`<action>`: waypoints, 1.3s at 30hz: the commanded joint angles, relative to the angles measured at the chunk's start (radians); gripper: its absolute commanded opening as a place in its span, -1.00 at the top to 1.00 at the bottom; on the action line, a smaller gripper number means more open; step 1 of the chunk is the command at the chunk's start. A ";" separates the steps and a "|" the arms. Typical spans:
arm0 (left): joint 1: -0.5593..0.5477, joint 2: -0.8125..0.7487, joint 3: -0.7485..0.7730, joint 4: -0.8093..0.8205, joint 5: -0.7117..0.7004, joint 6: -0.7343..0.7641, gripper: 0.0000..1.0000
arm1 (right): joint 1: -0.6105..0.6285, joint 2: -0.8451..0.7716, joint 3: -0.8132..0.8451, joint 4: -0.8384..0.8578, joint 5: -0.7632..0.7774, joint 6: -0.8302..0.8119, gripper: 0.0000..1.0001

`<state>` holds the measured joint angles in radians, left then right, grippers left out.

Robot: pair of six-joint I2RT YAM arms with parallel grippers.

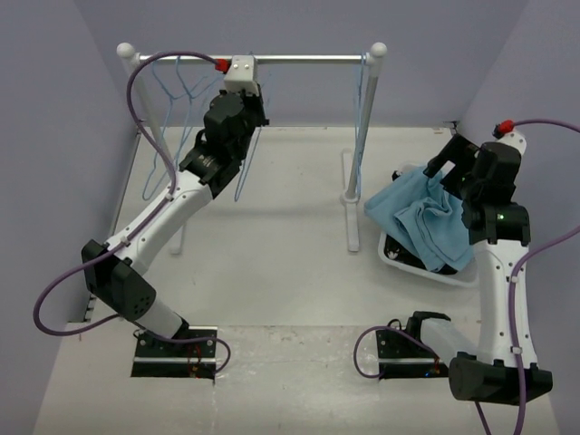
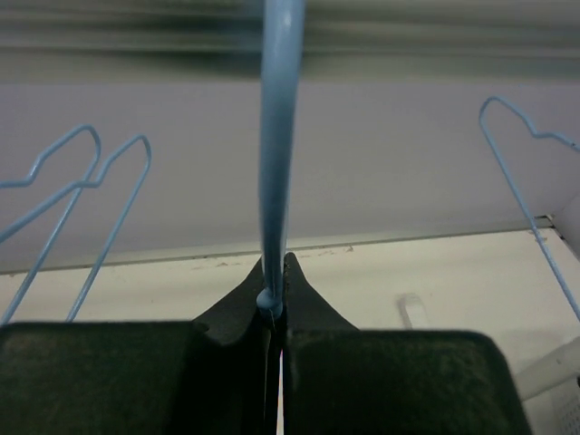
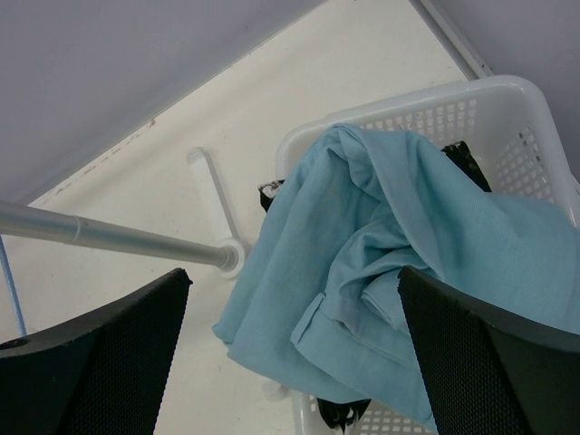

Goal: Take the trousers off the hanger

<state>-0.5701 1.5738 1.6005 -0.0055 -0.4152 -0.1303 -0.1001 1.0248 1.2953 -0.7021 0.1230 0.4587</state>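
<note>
Blue wire everywhere on this rack: clamping the hanger (image 2: pixel 276 136) in the left end effector (image 2: pixel 274 272), closed tight on its wire, up by the silver rail (image 1: pixel 308 60). Dangling to either side, well apart: other hangers (image 2: pixel 109 208). Losing the held hanger's lower part behind the black fingers (image 2: pixel 227 317). Hovering the right end effector (image 3: pixel 294 281), spread wide and gripping nothing, over the trousers (image 3: pixel 381 245). Lying heaped in a white basket (image 3: pixel 507 100) on the counter's (image 1: pixel 290 272) right side, near the rack's foot (image 3: pixel 213 195), and covering most of a black garment (image 3: pixel 462 159).
</note>
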 commanded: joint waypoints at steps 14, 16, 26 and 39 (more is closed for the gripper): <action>-0.027 -0.260 -0.019 -0.272 0.069 -0.123 -1.00 | -0.003 -0.083 -0.008 -0.005 -0.031 -0.012 -0.98; -0.028 -0.331 -0.046 -0.365 0.075 -0.179 -1.00 | -0.003 -0.100 -0.017 -0.011 -0.039 -0.002 -0.98; -0.036 -0.711 -0.425 -0.548 0.069 -0.436 -1.00 | -0.001 -0.146 -0.135 -0.030 -0.088 0.029 -0.98; -0.036 -0.897 -0.625 -0.626 -0.005 -0.491 -1.00 | -0.001 -0.259 -0.254 0.024 -0.085 0.074 -0.98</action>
<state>-0.6025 0.6983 0.9756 -0.6373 -0.3820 -0.5922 -0.1001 0.7830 1.0378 -0.7258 0.0345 0.5095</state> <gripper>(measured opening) 0.999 0.990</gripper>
